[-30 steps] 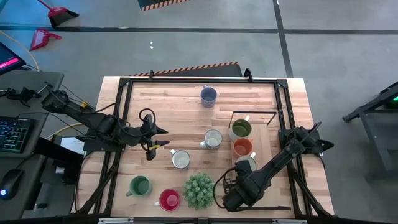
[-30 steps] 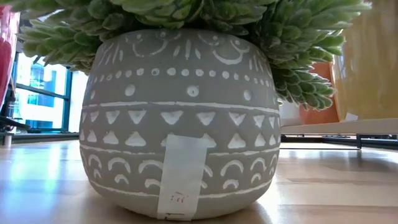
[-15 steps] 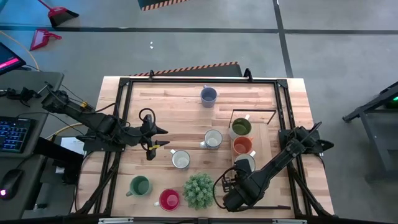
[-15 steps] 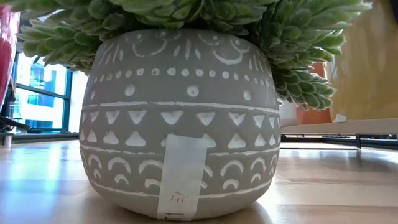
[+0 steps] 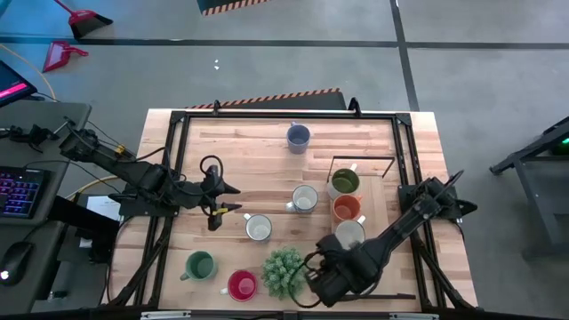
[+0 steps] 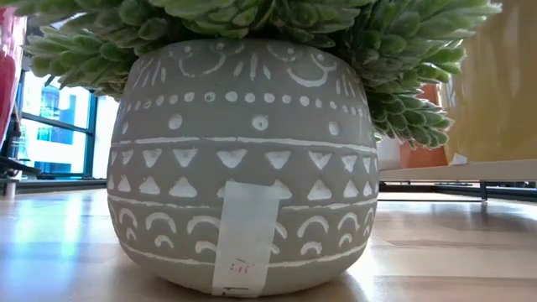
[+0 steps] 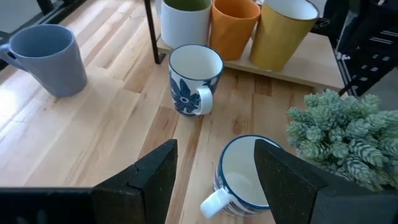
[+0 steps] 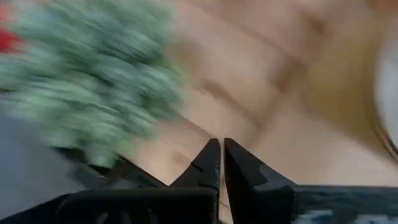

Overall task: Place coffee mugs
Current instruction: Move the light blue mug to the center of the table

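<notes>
Eight coffee mugs (image 5: 259,228) stood upright: three on the tray (image 5: 388,227) at three o'clock, five on the table (image 5: 258,169). One plant (image 5: 284,271) sat at six. The left gripper (image 5: 221,199) gaped empty at nine; the right gripper (image 5: 313,276) was pinched together, empty.

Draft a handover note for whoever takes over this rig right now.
Left pincer: open, empty, pointed at the nearer white mug.
Right pincer: shut, empty, beside the plant.
Done: olive green mug, orange mug and yellow mug stand on the raised board.
Left: nearer white mug, second white mug, blue-grey mug, green mug and red mug sit on the bare table.
</notes>
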You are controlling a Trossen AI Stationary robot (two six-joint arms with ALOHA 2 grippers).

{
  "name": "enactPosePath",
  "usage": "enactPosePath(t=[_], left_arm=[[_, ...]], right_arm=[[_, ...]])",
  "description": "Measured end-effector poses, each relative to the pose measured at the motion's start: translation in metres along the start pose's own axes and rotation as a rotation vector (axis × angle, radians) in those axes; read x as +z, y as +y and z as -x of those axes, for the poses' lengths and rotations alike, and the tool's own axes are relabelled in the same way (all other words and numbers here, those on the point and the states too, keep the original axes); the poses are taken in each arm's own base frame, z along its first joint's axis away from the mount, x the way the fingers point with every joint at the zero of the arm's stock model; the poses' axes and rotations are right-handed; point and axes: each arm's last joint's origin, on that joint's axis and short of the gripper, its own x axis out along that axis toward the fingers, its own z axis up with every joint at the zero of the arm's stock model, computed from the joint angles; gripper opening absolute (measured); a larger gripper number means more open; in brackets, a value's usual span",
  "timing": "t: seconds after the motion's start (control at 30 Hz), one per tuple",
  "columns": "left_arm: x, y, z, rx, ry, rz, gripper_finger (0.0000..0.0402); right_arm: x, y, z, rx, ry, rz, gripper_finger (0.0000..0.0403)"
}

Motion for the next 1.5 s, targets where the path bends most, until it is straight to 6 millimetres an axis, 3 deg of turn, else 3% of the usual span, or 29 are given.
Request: enactPosePath(t=[0.17, 0.3, 0.47, 0.57, 0.67, 0.83, 0.93, 1.1, 1.33, 1.5], left_arm=[[0.0, 0.0, 0.0, -0.003, 0.002, -0.011, 0.0201], [0.0, 0.0, 0.0, -0.003, 0.002, -0.002, 0.0201], [0.0, 0.0, 0.0, -0.008, 0.004, -0.003, 0.0201], [0.0, 0.0, 0.0, -0.008, 0.004, 0.0, 0.0201], [0.002, 0.0, -0.001, 0.024, -0.035, 0.013, 0.0201], [0.012, 0.004, -0.008, 0.091, -0.11, -0.061, 0.0201], [0.015, 0.013, -0.015, 0.141, -0.096, -0.106, 0.0201], [0.023, 0.031, -0.025, 0.164, -0.097, -0.069, 0.0201], [0.04, 0.051, -0.04, 0.168, -0.183, -0.034, 0.0201], [0.049, 0.062, -0.05, 0.168, -0.239, -0.009, 0.0201]], right_arm=[[0.027, 0.01, 0.011, 0.137, -0.177, 0.155, 0.0], [0.06, 0.014, 0.026, 0.207, -0.347, 0.227, 0.0], [0.092, 0.005, 0.086, 0.289, -0.687, 0.391, 0.0], [0.104, -0.017, 0.132, 0.265, -0.864, 0.485, 0.0], [0.114, -0.052, 0.175, 0.236, -0.967, 0.483, 0.0], [0.124, -0.117, 0.221, 0.23, -0.975, 0.488, 0.0], [0.128, -0.149, 0.231, 0.201, -0.919, 0.538, 0.0], [0.138, -0.199, 0.238, 0.096, -0.877, 0.433, 0.0], [0.143, -0.236, 0.235, -0.059, -0.86, 0.383, 0.0], [0.135, -0.266, 0.212, -0.092, -0.914, 0.327, 0.0]])
